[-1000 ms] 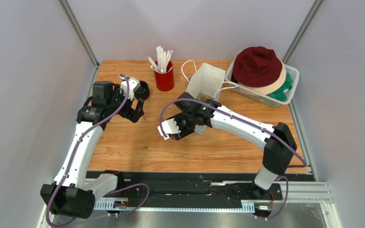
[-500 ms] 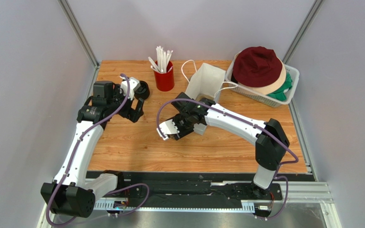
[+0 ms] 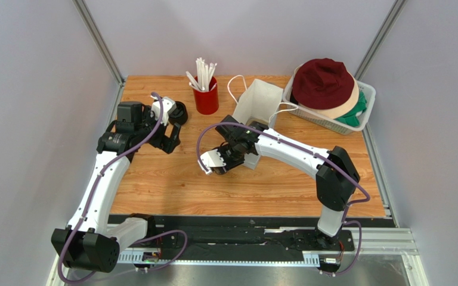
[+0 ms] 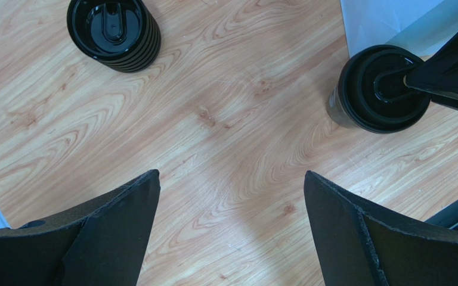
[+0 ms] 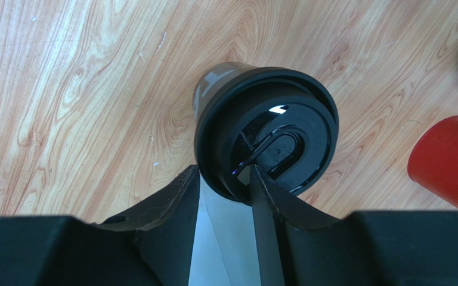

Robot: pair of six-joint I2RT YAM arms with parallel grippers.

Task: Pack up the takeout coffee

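The wooden table (image 3: 172,190) carries everything. The right arm (image 3: 297,152) reaches from its base toward the middle of the table, and the left arm (image 3: 103,173) stretches up along the left side. At the far right corner stands a white basket (image 3: 364,112) with a dark red hat (image 3: 324,80) lying on top of other hats. Just beside the basket, to its left, a white paper bag (image 3: 261,101) stands open with its handles up. Further left stands a red cup (image 3: 206,99) full of white straws (image 3: 201,70). The takeout coffee (image 5: 261,119), a brown paper cup under a black lid (image 4: 380,89), is near the middle of the table, close in front of the paper bag. In the top view the right wrist hides it. The right gripper (image 5: 223,182) is still closing its jaws at the rim of the lid, one finger (image 5: 180,199) outside against the cup wall and the other on top of the lid. Whether the cup bottom touches the table I cannot tell. A squat black round piece (image 4: 115,33) stands apart on the left, next to the red cup. The left gripper (image 4: 228,196) hovers above bare wood between this piece and the coffee, its jaws spread wide and holding nothing.
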